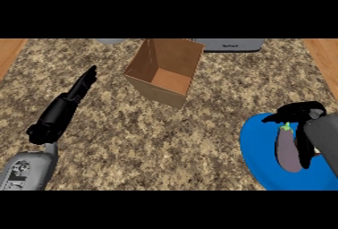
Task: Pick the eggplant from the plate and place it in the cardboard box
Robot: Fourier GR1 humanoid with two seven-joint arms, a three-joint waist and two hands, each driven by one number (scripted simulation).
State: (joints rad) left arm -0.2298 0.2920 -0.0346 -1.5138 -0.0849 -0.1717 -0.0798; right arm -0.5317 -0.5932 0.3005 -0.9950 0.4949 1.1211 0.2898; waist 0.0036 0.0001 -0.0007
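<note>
A purple eggplant [288,151] with a green stem lies on the blue plate [259,147] at the lower right. My right hand [300,112] sits over its stem end. The fingers [306,152] curl down along the eggplant's right side and the thumb lies by the stem. The eggplant still rests on the plate. The open cardboard box [163,71] stands at the top middle, tilted, its opening facing up. My left hand [80,87] is at the left, fingers straight and pointing away, holding nothing, well apart from the box.
A grey appliance [231,44] stands behind the box at the counter's far edge. Wooden strips [10,51] border the speckled counter [165,134] at left and right. Bare counter lies between the plate and the box.
</note>
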